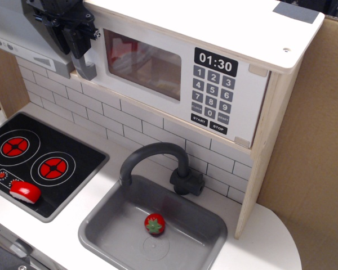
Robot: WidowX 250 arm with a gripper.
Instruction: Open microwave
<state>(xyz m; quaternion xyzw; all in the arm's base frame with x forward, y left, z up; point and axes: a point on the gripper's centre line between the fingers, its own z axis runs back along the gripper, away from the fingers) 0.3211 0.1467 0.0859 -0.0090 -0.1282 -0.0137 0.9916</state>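
1. A white counter [259, 247] carries a grey sink [96, 236] holding a strawberry [154, 224], and a black stove [73, 169].
2. The microwave [174, 73] sits above, door shut.
3. The gripper [73, 42] pinches narrowly around the grey handle [85, 68].

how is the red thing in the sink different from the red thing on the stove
The strawberry lies in the grey sink, while the red and white piece rests on the black stove panel, at its front edge. The strawberry is rounder with a green leafy top; the red and white piece is flatter, a red top over a white underside. Both are small, mostly red toy foods.
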